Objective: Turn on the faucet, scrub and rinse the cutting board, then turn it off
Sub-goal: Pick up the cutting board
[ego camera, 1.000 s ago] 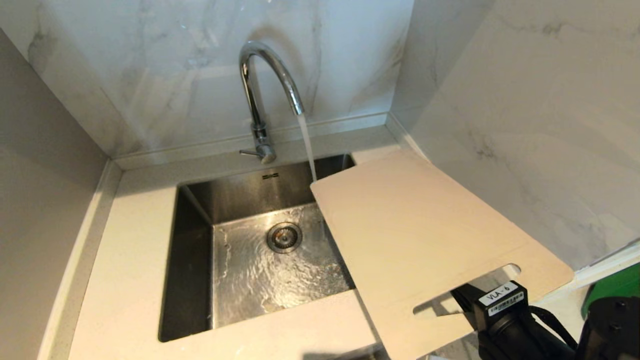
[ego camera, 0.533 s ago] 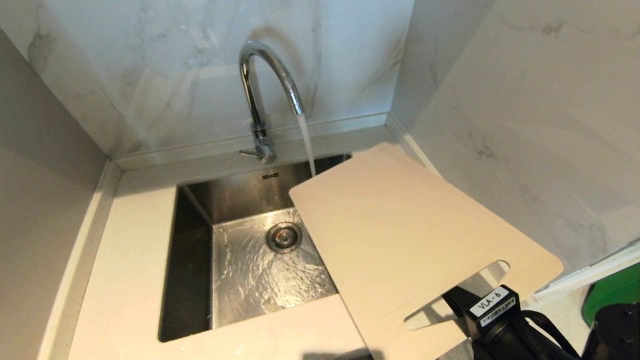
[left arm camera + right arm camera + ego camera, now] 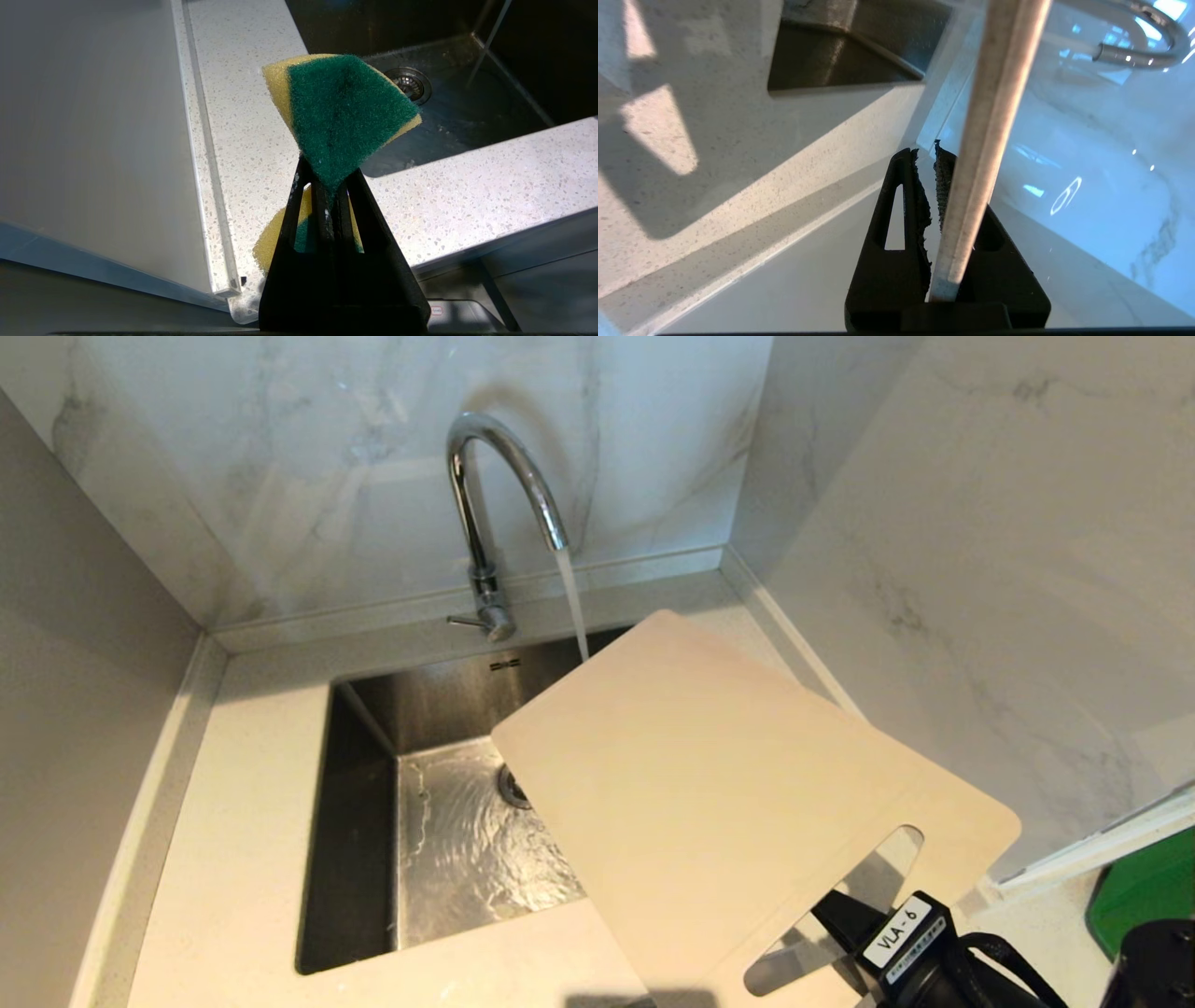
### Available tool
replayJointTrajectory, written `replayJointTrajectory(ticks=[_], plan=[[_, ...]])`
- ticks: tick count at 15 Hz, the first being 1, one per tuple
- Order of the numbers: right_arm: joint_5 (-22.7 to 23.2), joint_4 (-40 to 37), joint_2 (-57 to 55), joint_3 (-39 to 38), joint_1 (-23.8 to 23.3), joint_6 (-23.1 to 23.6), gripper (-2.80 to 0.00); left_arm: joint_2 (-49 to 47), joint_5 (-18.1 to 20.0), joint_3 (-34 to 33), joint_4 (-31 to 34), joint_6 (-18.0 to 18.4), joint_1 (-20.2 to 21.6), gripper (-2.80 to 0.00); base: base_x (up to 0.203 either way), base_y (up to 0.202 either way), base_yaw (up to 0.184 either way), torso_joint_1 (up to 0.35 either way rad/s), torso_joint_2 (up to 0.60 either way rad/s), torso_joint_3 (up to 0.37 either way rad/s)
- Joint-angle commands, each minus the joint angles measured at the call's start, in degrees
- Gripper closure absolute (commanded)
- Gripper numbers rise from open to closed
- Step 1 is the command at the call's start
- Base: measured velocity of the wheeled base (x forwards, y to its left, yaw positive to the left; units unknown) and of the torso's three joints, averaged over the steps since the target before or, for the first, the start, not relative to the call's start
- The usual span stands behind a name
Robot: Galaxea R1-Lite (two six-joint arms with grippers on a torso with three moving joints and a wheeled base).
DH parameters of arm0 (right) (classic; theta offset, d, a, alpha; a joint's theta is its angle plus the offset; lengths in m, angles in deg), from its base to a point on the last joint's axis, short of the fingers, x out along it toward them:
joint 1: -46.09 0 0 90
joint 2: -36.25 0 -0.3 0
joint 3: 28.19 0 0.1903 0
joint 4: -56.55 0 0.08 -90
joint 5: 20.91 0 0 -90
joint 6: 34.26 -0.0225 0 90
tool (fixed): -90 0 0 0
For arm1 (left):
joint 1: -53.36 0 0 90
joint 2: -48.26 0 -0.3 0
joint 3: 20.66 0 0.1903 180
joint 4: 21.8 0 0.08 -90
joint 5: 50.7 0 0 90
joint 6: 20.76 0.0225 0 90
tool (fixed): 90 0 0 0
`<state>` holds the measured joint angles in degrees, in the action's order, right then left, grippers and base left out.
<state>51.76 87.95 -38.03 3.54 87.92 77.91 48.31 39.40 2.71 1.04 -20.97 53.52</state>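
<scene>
Right gripper [image 3: 941, 163] holds cutting board [image 3: 709, 784] covering sink [image 3: 355, 821].

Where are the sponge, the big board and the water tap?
sponge [image 3: 343, 112]: left wrist view, on its green scrubbing face, pinched in the left gripper [image 3: 329, 186].
cutting board [image 3: 709, 784]: head view, middle of its flat top.
faucet [image 3: 509, 448]: head view, on the curved chrome spout.

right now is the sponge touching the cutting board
No, the left gripper holds the sponge over the countertop, with no board near it.
</scene>
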Motion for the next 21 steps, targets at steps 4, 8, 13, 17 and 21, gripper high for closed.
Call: replayJointTrajectory(ticks=[4, 8, 13, 17, 21], plan=[[0.45, 0.27, 2.62, -2.10, 0.01, 4.40, 0.00, 0.13, -0.02, 0.00, -0.01, -0.05, 0.02, 0.00, 0.000, 0.000, 0.000, 0.000, 0.00, 0.000], [2.30, 0.34, 3.44, -2.38, -0.08, 7.18, 0.00, 0.13, -0.02, 0.00, -0.01, -0.05, 0.02, 0.00, 0.000, 0.000, 0.000, 0.000, 0.00, 0.000], [3.76, 0.43, 3.98, -2.29, -0.08, 6.93, 0.00, 0.13, -0.02, 0.00, -0.01, -0.05, 0.02, 0.00, 0.000, 0.000, 0.000, 0.000, 0.00, 0.000], [7.68, 0.51, 3.11, -1.58, -0.17, 6.50, 0.00, 0.13, -0.02, 0.00, -0.01, -0.05, 0.02, 0.00, 0.000, 0.000, 0.000, 0.000, 0.00, 0.000], [12.37, 4.32, -0.45, -1.08, -0.70, 5.58, 0.00, 0.13, -0.02, 0.00, -0.01, -0.05, 0.02, 0.00, 0.000, 0.000, 0.000, 0.000, 0.00, 0.000]])
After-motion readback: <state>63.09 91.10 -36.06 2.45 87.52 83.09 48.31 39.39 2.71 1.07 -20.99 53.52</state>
